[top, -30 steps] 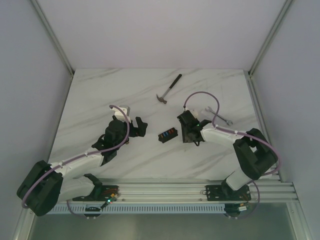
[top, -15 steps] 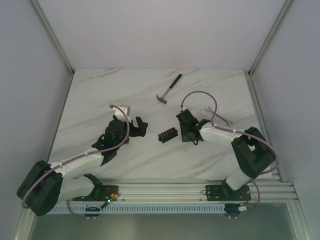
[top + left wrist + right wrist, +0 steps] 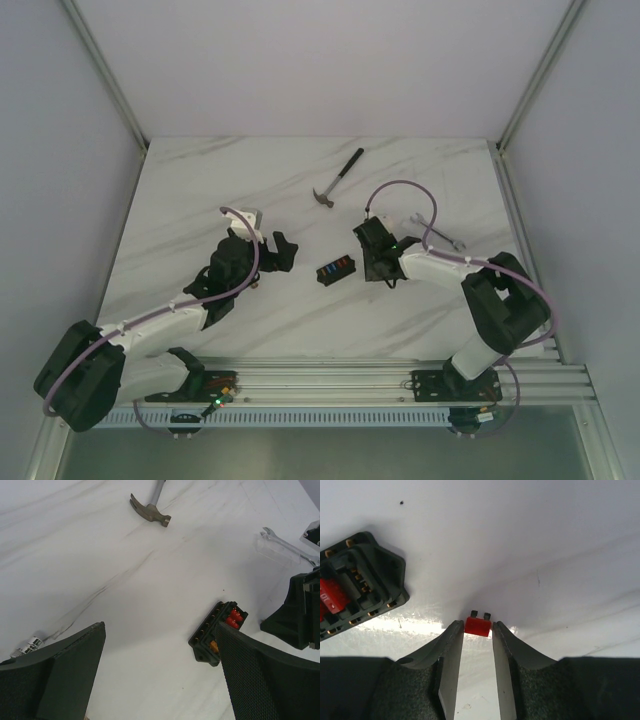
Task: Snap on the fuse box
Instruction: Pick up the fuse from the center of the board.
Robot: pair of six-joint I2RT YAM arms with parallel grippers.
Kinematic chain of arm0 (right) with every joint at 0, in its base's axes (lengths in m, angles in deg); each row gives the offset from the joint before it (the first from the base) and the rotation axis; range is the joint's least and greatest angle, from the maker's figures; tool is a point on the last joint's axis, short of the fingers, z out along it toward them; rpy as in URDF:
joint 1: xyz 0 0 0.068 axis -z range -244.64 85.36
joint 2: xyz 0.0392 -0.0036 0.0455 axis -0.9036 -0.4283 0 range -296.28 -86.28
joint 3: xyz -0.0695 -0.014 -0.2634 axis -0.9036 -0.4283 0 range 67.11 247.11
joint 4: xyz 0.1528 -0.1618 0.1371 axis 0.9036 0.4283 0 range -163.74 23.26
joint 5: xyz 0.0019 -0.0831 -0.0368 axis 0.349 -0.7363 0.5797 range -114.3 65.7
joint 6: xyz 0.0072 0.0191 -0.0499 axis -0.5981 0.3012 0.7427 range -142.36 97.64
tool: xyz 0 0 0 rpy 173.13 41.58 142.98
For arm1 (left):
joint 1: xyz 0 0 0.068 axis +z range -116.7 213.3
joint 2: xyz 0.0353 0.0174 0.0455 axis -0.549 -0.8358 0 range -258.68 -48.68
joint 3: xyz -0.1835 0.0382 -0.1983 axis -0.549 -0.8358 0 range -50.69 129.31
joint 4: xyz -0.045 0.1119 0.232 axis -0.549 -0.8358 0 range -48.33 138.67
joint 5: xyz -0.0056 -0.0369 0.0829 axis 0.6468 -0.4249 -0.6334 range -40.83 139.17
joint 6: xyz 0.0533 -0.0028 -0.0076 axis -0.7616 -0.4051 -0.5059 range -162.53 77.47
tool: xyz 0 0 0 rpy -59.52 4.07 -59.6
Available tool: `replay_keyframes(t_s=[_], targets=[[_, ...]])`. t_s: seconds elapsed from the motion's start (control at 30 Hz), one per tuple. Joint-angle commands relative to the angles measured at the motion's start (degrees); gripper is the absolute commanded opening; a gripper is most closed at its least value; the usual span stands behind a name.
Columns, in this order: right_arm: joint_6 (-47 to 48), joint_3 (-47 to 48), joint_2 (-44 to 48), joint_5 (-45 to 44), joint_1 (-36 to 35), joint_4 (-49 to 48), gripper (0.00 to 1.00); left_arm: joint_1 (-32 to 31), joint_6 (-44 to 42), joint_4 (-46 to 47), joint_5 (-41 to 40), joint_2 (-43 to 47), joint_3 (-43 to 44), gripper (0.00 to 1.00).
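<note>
The fuse box (image 3: pixel 335 271) is a small black block with red and blue inserts, lying flat on the marble table between the two arms. The right wrist view shows a corner of the fuse box (image 3: pixel 355 580) at the left, with several empty slots. My right gripper (image 3: pixel 478 628) is down at the table to its right, its two fingertips closing in on either side of a tiny red fuse (image 3: pixel 478 624) that lies prongs away. My left gripper (image 3: pixel 160 630) hovers wide open with nothing between its fingers, the fuse box (image 3: pixel 212 632) just by its right finger.
A hammer (image 3: pixel 338 178) lies at the back of the table (image 3: pixel 200 200). A wrench (image 3: pixel 438 232) lies to the right, behind the right arm, with a clear plastic piece (image 3: pixel 275 549) beside it. A small metal part (image 3: pixel 25 646) sits near the left finger.
The right gripper's jaws have narrowed around the red fuse, and the arm has shifted slightly. The left arm has barely moved and stays open.
</note>
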Motion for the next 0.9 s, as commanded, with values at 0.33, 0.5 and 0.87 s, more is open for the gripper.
replay_keyframes(t_s=[0.33, 0.5, 0.87], targets=[[-1.13, -1.37, -2.44, -1.61, 1.04, 4.56, 0.29, 0.27, -0.1, -0.4, 1.94, -0.25, 2.11, 0.99], [1.79, -2.16, 0.83, -0.13, 1.0, 2.94, 0.23, 0.26, 1.3, 0.62, 4.51, -0.75, 2.42, 0.98], [13.85, -1.37, 0.14, 11.2, 0.11, 2.1, 0.19, 0.22, 1.57, 1.24, 8.43, -3.23, 3.53, 0.96]])
